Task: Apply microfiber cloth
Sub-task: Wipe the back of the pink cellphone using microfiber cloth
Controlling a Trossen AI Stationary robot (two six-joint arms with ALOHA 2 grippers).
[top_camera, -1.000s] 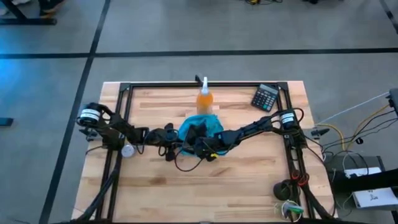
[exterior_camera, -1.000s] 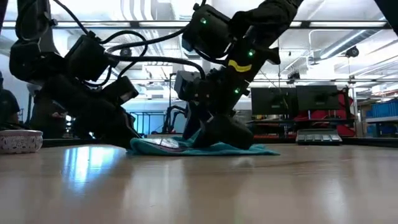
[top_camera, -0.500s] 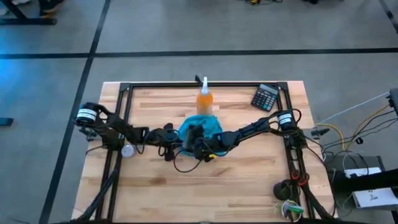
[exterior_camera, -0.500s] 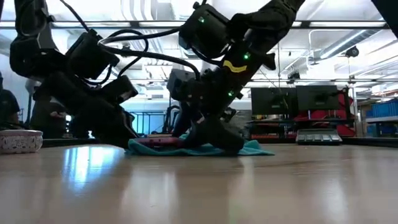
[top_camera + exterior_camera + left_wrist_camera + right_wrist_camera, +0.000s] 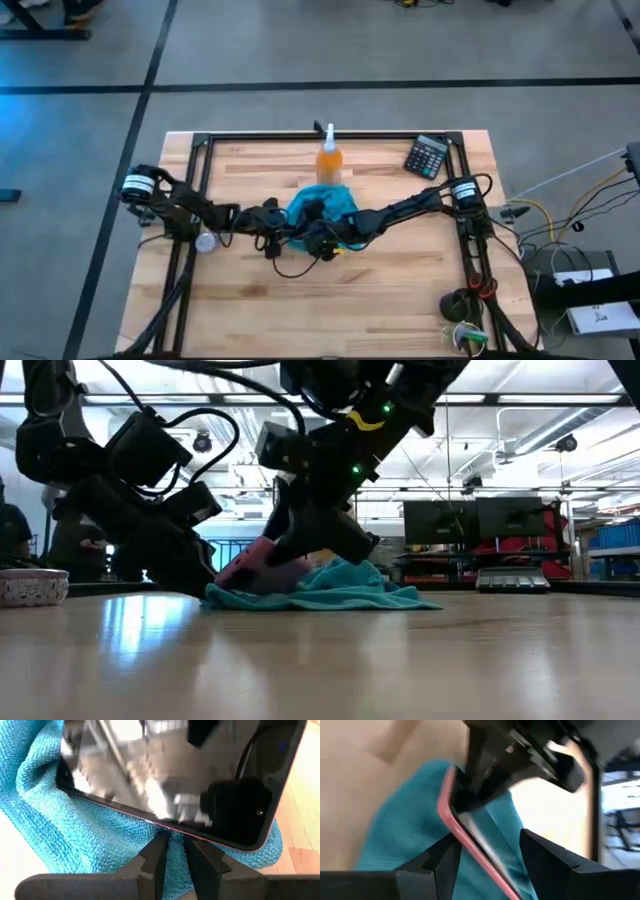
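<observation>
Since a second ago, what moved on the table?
The phone in its pink case has been tipped up on edge from lying flat on the microfiber cloth, which has bunched higher. The right end effector shifted toward the left arm, above it. The left end effector stayed at the cloth's edge. The orange spray bottle and calculator did not move.

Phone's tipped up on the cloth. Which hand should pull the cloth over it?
Probably right. The right hand is open astride the phone's pink edge, with the microfiber cloth directly beneath. The left hand sits at the phone's edge, seemingly steadying it.
</observation>
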